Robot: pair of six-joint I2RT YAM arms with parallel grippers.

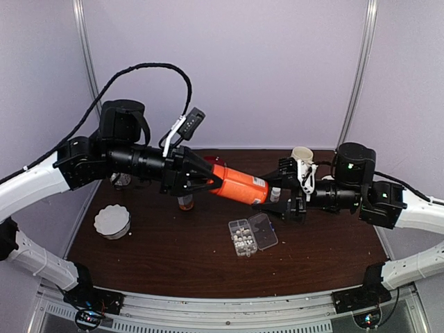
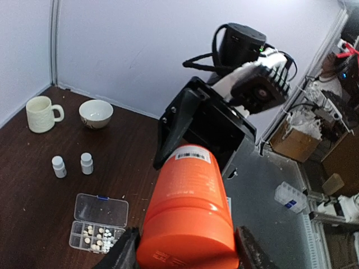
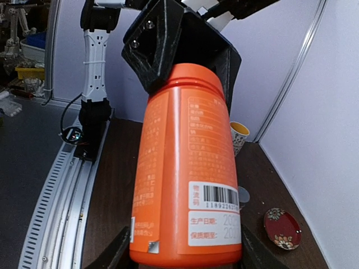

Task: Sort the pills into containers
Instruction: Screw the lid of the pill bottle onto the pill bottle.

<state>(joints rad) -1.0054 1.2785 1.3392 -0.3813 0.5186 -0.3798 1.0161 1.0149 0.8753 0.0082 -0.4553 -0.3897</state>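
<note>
A large orange bottle (image 1: 239,184) hangs tilted above the table, held between both arms. My left gripper (image 2: 188,253) is shut on its cap end, a finger (image 2: 124,253) pressed against each side. My right gripper (image 3: 185,259) is shut on the bottom end by the barcode label. Below on the table lies the clear organizer box (image 1: 242,238), its lid (image 1: 263,230) swung open flat. Whitish pills (image 2: 99,237) sit as a pale cluster in several of its containers (image 2: 83,242). Neither gripper touches the box.
Two small white bottles (image 2: 58,166) (image 2: 86,163) stand behind the box, with a cream mug (image 2: 42,114) and a bowl (image 2: 95,114) farther back. A white fluted dish (image 1: 112,220) sits at the left. A red patterned dish (image 3: 282,228) and a yellow-lined cup (image 3: 238,137) stand beyond.
</note>
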